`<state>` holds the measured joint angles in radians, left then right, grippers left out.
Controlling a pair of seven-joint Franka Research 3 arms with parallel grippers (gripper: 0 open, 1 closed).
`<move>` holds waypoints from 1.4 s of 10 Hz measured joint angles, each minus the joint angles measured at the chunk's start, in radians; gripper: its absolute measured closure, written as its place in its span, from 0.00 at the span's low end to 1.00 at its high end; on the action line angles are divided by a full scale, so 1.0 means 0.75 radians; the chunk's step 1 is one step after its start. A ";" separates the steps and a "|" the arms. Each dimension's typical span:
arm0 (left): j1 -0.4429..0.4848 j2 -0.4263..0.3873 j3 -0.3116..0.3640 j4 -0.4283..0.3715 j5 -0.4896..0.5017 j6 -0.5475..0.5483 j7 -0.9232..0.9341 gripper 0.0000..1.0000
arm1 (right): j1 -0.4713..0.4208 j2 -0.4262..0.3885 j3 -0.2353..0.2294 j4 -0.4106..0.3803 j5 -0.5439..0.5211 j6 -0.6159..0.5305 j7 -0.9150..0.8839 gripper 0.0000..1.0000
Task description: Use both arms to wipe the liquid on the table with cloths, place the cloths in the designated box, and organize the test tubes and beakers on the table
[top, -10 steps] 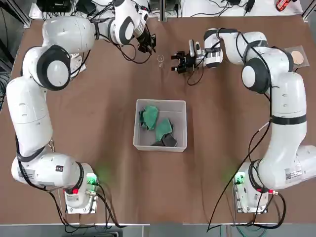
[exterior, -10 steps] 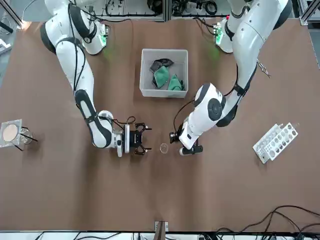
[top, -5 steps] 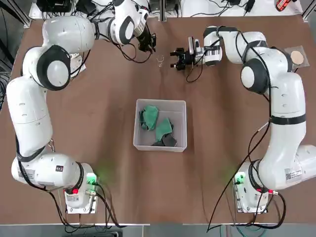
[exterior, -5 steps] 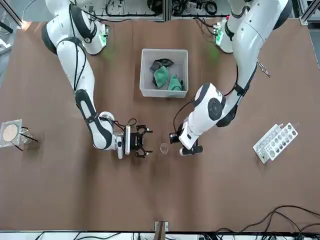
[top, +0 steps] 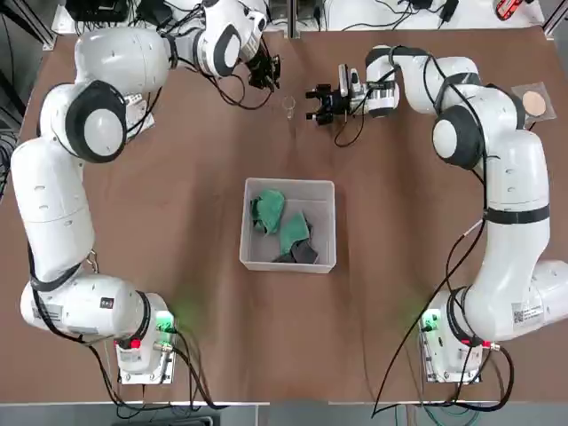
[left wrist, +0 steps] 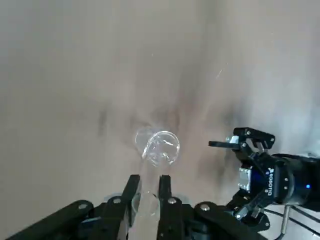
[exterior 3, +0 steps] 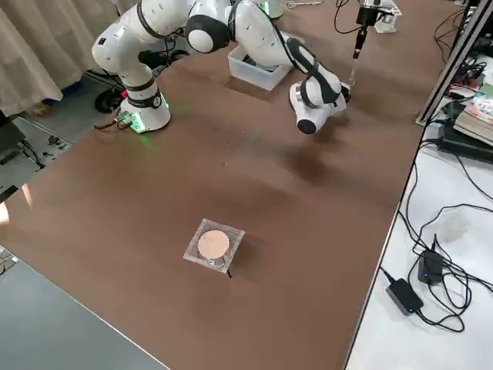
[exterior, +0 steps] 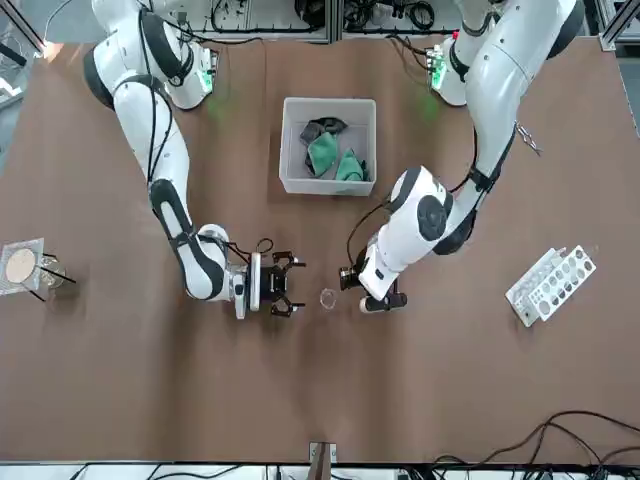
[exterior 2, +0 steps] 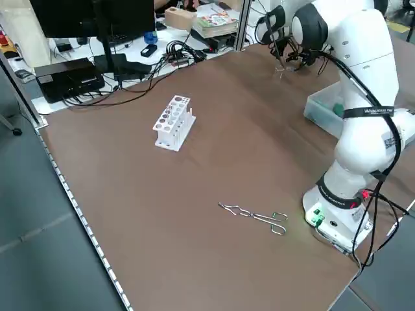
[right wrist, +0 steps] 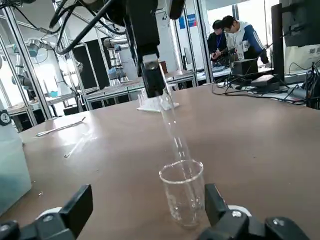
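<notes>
Both cloths already lie in the box at mid-bench; wiping looks finished. Left gripper is clenched on a test tube, its lower end inside the small beaker at the far side of the bench. Over the last second that grip has tightened and settled. Right gripper stays released, fingers wide to either side of the beaker, having crept closer. Judgement: tube removal from the beaker comes next.

Test tube lower end blurs inside the beaker; bottom contact can't be told. Cloths overlap in box.
</notes>
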<state>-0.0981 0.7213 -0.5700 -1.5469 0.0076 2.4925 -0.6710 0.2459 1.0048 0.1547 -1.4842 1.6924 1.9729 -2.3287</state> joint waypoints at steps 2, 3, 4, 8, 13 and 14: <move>0.007 -0.054 0.000 0.003 0.000 -0.019 -0.001 0.79 | 0.019 0.010 0.001 0.014 0.002 0.009 -0.003 0.01; 0.013 -0.092 0.001 0.004 0.000 -0.065 -0.001 0.79 | 0.038 0.033 0.001 0.038 0.004 0.032 -0.007 0.01; 0.022 -0.140 0.001 0.005 0.000 -0.138 -0.002 0.79 | 0.055 0.067 0.001 0.074 0.007 0.078 -0.009 0.01; 0.034 -0.368 0.143 0.007 0.003 -0.498 -0.006 0.79 | 0.126 0.133 0.001 0.170 0.088 0.214 -0.007 0.01; 0.045 -0.525 0.470 0.006 0.004 -0.785 -0.144 0.79 | 0.137 0.187 -0.005 0.265 0.106 0.307 -0.010 0.01; 0.044 -0.555 0.532 0.001 0.005 -0.838 -0.148 0.79 | 0.148 0.191 -0.004 0.277 0.131 0.310 -0.010 0.01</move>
<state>-0.0654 0.3049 -0.1713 -1.5463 0.0116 1.8637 -0.7819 0.3572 1.1480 0.1516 -1.2768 1.7904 2.2056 -2.3360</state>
